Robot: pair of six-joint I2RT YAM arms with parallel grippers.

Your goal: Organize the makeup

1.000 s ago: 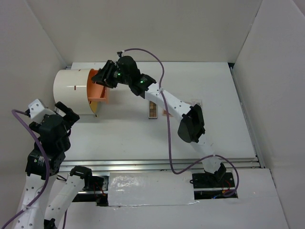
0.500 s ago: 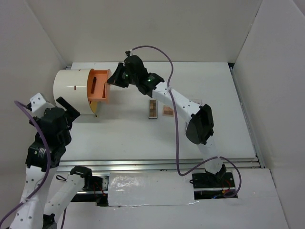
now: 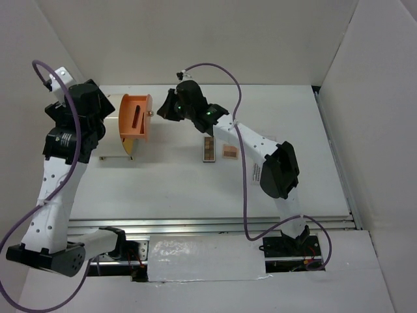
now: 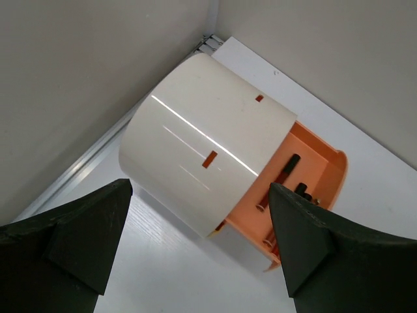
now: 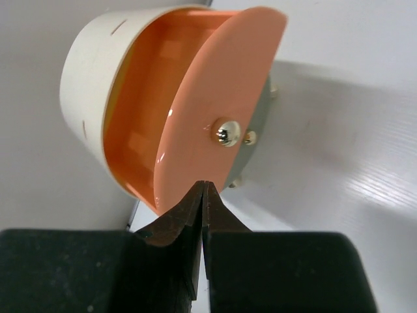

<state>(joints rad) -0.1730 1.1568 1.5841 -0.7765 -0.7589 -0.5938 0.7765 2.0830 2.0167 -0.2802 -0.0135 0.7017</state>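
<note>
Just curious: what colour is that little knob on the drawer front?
Shiny gold knob on the orange drawer front; clearest in the right wrist view.

- A white desk (image 3: 163, 189) fills the middle, its surface matte and faintly ribbed.
- A plain off-white back wall (image 3: 195, 39) rises behind it.
- A left wall (image 3: 16, 117) and a right panel (image 3: 378, 98) close in the sides.
- A metal rail (image 3: 195, 223) runs along the desk's near edge.
- The light is soft and even, and the shadows are faint.

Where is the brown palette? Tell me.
In the top view, the brown palette lies mid-table, just left of the peach palette and right of the drawer.
</note>
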